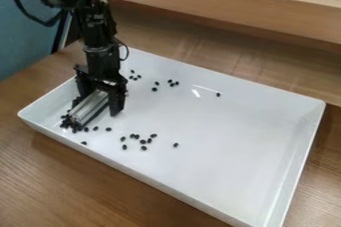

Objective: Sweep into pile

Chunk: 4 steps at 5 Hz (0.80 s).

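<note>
Looks open, w/ the claw (98, 107) round a silver bar (88, 106), one finger along each long side, over view's L part of the white tray (226, 156). Running diagonally w/ its long axis, from upper R down to lower L in view. Can't tell if pressed on tray floor. Bunched at bar's lower L end: a small pile (69, 123) of black beans, tucked nr the tray's L corner.

Key relation: most loose beans (142, 142) well off to view's R of claw, so prob on wrong side of bar for pushing pileward. Also strewn at back: a few beans (171, 82), plus a lone bean (218, 94) farthest R; out front, a single bean (84, 143) nr the long wall.

Next, judging from this: raise open claw off bar, leaving it on the tray beside the pile. Plenty of tray floor to R for swinging round. Tight on L, w/ walls close; could bump rim or scatter pile if raised carelessly. Prob well along, w/ only scattered beans left to gather.
</note>
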Each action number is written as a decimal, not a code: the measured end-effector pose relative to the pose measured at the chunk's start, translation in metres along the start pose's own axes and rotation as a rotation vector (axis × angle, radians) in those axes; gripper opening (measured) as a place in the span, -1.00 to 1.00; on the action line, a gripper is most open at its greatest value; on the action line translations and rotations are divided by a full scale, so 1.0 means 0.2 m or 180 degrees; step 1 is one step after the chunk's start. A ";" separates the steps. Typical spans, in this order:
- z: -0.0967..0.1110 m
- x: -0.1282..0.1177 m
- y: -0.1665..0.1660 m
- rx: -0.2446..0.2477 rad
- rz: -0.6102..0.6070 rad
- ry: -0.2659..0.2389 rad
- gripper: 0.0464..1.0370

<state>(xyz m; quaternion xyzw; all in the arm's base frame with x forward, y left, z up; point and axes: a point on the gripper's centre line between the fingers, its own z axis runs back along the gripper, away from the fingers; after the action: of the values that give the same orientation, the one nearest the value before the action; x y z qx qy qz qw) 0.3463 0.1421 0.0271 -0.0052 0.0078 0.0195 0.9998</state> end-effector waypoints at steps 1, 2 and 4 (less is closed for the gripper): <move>0.02 0.01 -0.05 -0.0079 0.0004 0.0029 0.93; 0.14 0.06 -0.09 -0.0073 0.0000 -0.0101 0.93; 0.32 0.10 -0.12 0.0013 0.0078 -0.0270 0.93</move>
<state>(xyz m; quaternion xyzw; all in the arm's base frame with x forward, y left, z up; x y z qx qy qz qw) 0.3673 0.1204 0.0909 -0.0023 -0.0344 0.0319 0.9989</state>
